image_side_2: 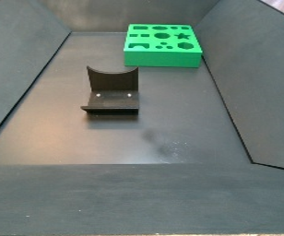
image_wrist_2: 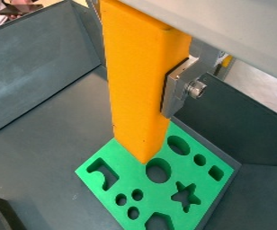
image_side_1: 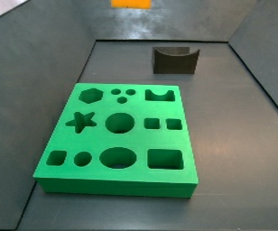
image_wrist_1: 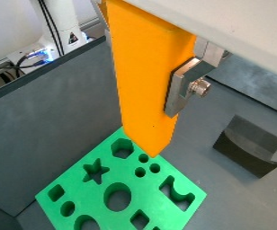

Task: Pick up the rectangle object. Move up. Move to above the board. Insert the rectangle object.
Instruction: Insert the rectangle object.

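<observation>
In both wrist views the gripper (image_wrist_1: 165,76) is closed on the tall orange block (image_wrist_1: 144,81), one silver finger (image_wrist_2: 180,88) pressed flat against its side, holding it upright high above the green board (image_wrist_2: 111,180). In a side view only the block's lower end (image_side_1: 132,4) shows at the frame edge, above the grey fixture (image_side_1: 174,59). Next, line the block's rectangular end over the rectangular hole before lowering straight down.
</observation>
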